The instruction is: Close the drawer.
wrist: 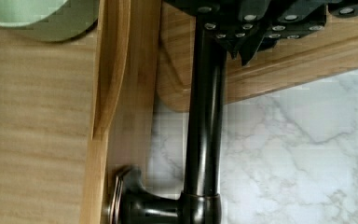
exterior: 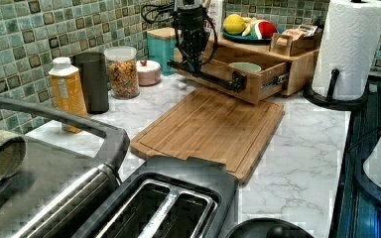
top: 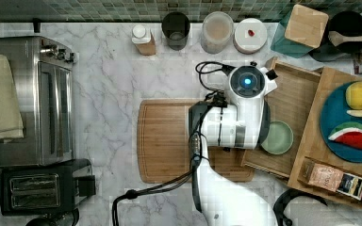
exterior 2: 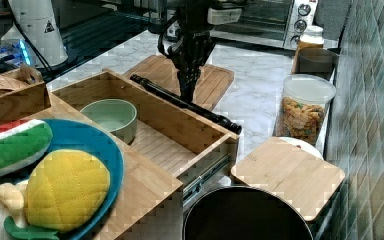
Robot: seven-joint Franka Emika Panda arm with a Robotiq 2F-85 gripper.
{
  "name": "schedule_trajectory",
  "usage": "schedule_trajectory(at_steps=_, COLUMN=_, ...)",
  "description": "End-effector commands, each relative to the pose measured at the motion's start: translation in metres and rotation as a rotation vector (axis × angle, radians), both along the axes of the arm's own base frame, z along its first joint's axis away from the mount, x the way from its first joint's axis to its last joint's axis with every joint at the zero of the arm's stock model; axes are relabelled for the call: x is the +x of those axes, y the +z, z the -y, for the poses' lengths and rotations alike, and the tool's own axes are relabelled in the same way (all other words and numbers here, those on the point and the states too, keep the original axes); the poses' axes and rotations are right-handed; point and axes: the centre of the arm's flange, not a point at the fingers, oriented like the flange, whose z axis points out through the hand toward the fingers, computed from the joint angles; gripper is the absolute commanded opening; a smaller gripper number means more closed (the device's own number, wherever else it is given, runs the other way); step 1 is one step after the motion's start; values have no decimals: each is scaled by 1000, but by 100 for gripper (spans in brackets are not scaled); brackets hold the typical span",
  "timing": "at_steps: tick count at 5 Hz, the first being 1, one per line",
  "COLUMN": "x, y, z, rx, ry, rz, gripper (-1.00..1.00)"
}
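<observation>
Marble desk (exterior: 297, 148) carries everything. Going by the left view, near to far: a black toaster (exterior: 168, 203) sits at the front edge, w/ a steel toaster oven (exterior: 44, 163) at the left view's left. Next comes a flat wooden cutting board (exterior: 213, 126), lying flat on the desk.

Just past the board's far end is the drawer (exterior: 258, 82), pulled out of its wooden shelf unit (exterior: 302, 62) and hanging open over the desk. Its front panel faces the board and bears a long dark bar handle (exterior 2: 185, 102). A pale green bowl (exterior 2: 110, 117) sits inside the drawer, on the plank bottom, near the end by the shelf unit.

Gripper (exterior 2: 186, 95) points straight down at the handle, approx. mid-bar in the right view. In the wrist view its fingers (wrist: 249, 39) sit on the handle (wrist: 205, 121), but whether they clamp the bar or just touch it can't be told.

Shelf top holds a blue plate (exterior 2: 92, 150) w/ a plush lemon (exterior 2: 65, 187) and a plush watermelon slice (exterior 2: 10, 147). Farthest back, along the green tile wall (exterior: 30, 34): an orange bottle (exterior: 68, 91), a dark canister (exterior: 93, 82), a cereal jar (exterior: 123, 72). A paper towel roll (exterior: 349, 47) stands at the left view's right.
</observation>
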Motion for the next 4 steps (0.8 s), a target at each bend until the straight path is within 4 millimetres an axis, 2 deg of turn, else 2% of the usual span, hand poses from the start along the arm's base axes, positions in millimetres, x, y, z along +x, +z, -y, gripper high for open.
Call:
schedule_trajectory(at_steps=1, x=-71, y=16, z=181, rx=-11, ry=-84, rz=102, gripper=-100)
schedule_trajectory(at_steps=2, x=-80, y=10, z=209, rx=-43, ry=-90, rz=61, gripper=-100)
schedule_trajectory(at_steps=3, x=-89, y=-19, z=251, rx=-61, ry=-67, rz=76, gripper=-100)
schedule_trajectory(at_steps=4, x=-96, y=-41, z=301, rx=-114, ry=-31, rz=41, gripper=-100)
